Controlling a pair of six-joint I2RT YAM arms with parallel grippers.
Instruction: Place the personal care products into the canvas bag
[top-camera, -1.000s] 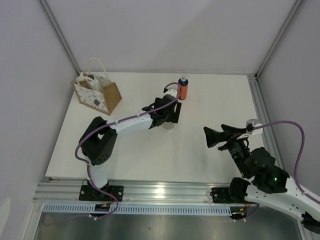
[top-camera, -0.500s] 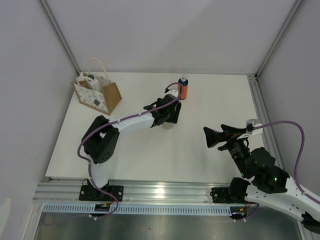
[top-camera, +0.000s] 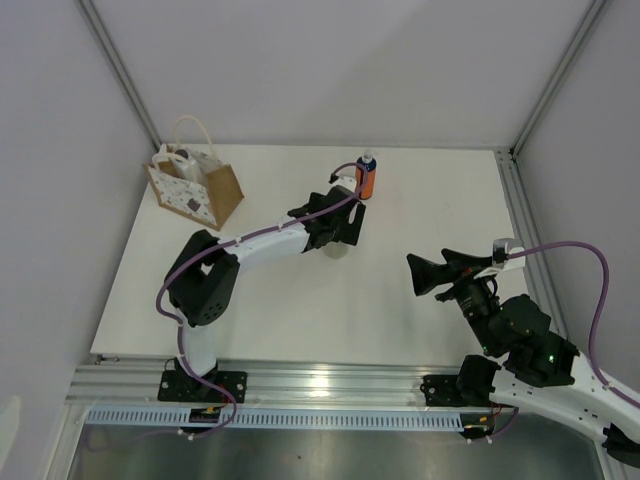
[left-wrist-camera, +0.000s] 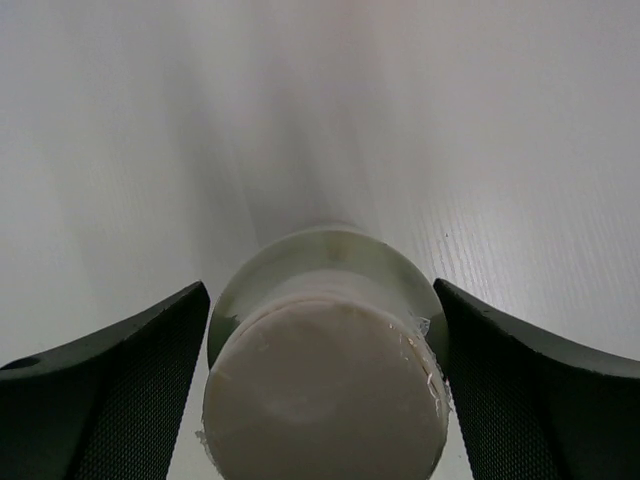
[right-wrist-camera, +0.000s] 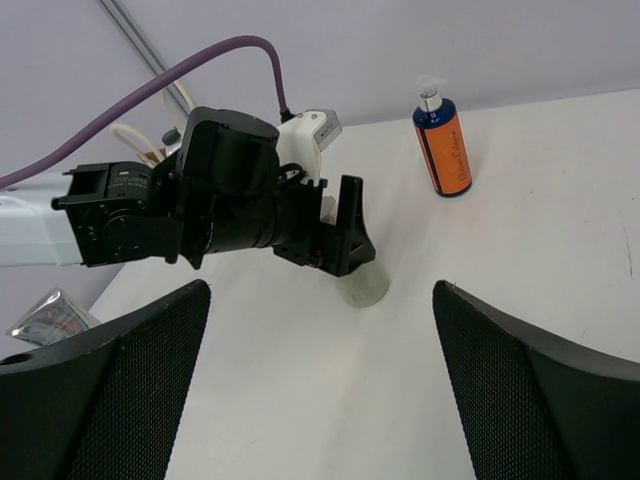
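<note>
The cream-white cylinder (left-wrist-camera: 325, 370) stands upright on the white table and also shows in the top view (top-camera: 339, 250) and the right wrist view (right-wrist-camera: 365, 287). My left gripper (top-camera: 338, 238) is open, with one finger on each side of the cylinder, close to its sides. The orange bottle with a dark blue cap (top-camera: 366, 177) stands behind it, also in the right wrist view (right-wrist-camera: 446, 150). The canvas bag (top-camera: 198, 188) stands at the far left, and a white bottle with a dark cap (top-camera: 180, 157) shows in its mouth. My right gripper (top-camera: 425, 272) is open and empty, at the right.
Metal frame rails run along the table's right edge (top-camera: 515, 215) and near edge (top-camera: 320, 380). Grey walls enclose the table on the left, back and right. The left arm (top-camera: 250, 248) stretches across the middle of the table.
My left wrist has shifted very slightly over the cylinder. The right arm, the orange bottle and the bag have not moved.
</note>
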